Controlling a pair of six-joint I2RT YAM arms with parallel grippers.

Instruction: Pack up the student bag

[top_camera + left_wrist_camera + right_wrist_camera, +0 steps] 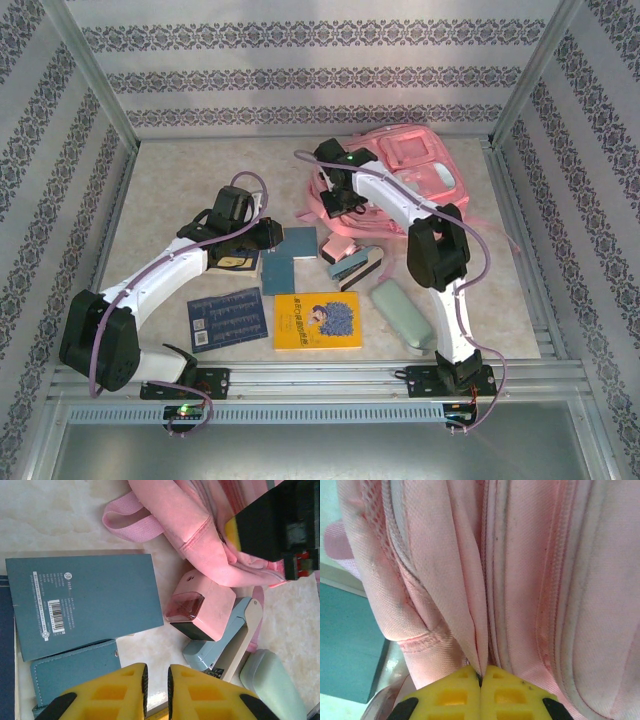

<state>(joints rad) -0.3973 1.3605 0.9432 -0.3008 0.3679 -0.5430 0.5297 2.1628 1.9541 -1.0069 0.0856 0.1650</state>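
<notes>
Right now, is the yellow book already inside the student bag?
No, the yellow book lies flat on the table near the arms' bases, well apart from the student bag.

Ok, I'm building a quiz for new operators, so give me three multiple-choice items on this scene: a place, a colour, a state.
1. The yellow book lies: A propped against the back wall; B flat on the table, toward its near edge; C on a shelf.
2. The long case beside that book is: A mint green; B red; C black.
3. The right gripper is: A wide open; B around the book; C shut on a fold of the student bag.
Key: B, the top view shows it lying flat there; A, it looks pale green; C, its fingertips meet on pink fabric in the wrist view.
</notes>
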